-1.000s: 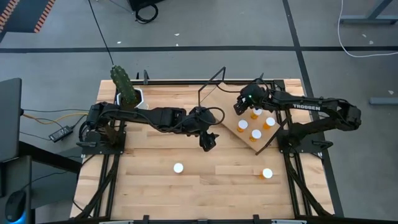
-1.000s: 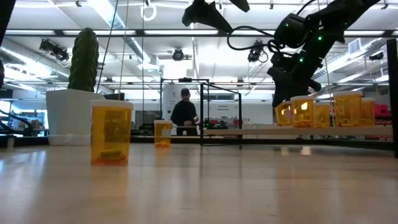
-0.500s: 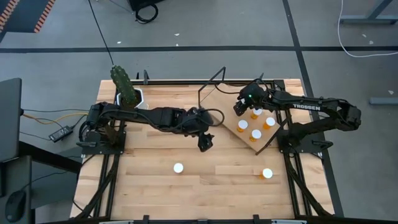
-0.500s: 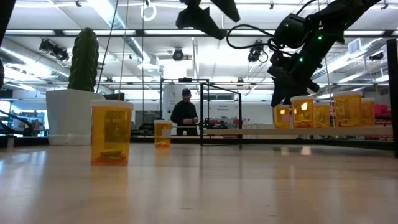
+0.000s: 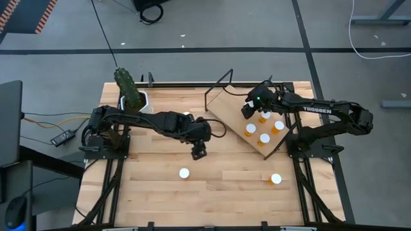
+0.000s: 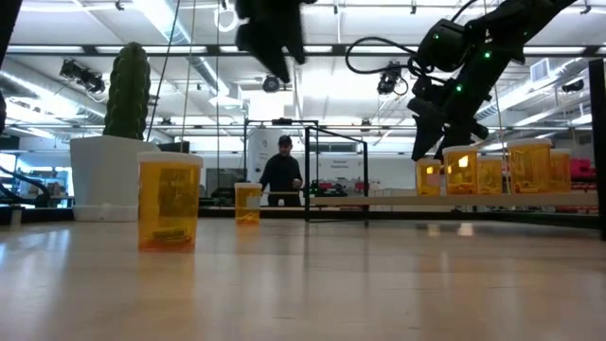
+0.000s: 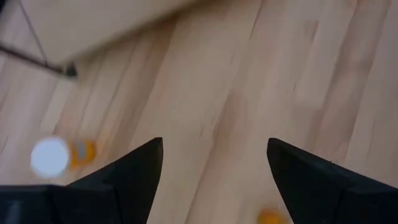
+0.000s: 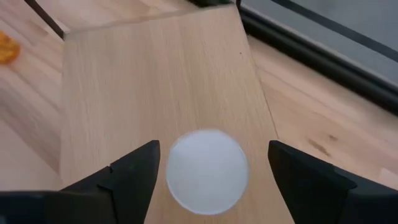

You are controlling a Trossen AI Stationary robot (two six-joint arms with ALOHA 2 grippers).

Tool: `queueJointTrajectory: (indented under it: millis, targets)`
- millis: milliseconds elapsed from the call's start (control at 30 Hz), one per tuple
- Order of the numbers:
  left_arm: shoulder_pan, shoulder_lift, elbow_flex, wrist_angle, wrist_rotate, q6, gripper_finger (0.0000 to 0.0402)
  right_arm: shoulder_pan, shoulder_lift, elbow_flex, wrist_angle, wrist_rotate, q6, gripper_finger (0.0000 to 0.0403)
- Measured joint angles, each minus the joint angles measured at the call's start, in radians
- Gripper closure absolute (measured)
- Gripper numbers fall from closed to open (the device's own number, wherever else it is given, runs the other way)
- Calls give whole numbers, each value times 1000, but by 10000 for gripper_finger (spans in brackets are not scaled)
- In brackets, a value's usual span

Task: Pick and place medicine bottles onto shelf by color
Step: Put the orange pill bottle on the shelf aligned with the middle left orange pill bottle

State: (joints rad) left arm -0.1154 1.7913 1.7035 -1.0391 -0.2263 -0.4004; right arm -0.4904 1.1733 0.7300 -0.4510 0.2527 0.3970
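Only the right wrist view shows a white cap (image 8: 207, 168) between fingers (image 8: 134, 174).

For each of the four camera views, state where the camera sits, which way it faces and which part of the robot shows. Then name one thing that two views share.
High view: overhead, facing straight down; both arms, the shelf.
Low view: tabletop height, facing level into the room; the left gripper up high.
Left wrist view: facing down past open fingers at the table.
Right wrist view: facing down between open fingers at a white bottle cap.
Shared: right wrist and high views both show the shelf.
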Motion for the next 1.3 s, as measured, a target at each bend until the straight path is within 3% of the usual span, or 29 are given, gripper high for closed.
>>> queueJointTrajectory:
  millis: [267,533,700,800,967,1300]
  targets:
    - [-27,-13,0,-198,6,5,109,0,0,113,-125,34,-26,95]
    - [-86,-29,-130,-202,4,18,109,49,0,269,-219,-37,45,95]
    - [-120,-33,-184,-142,100,11,109,135,-1,364,-240,-75,72,95]
    - [-135,-33,-187,-97,174,-53,109,181,-1,401,-280,-53,95,95]
    - [-145,-33,-188,-61,179,-330,108,249,-1,409,-353,-26,214,95]
    - [-170,-14,-216,-19,181,-512,108,428,-1,409,-455,-22,483,95]
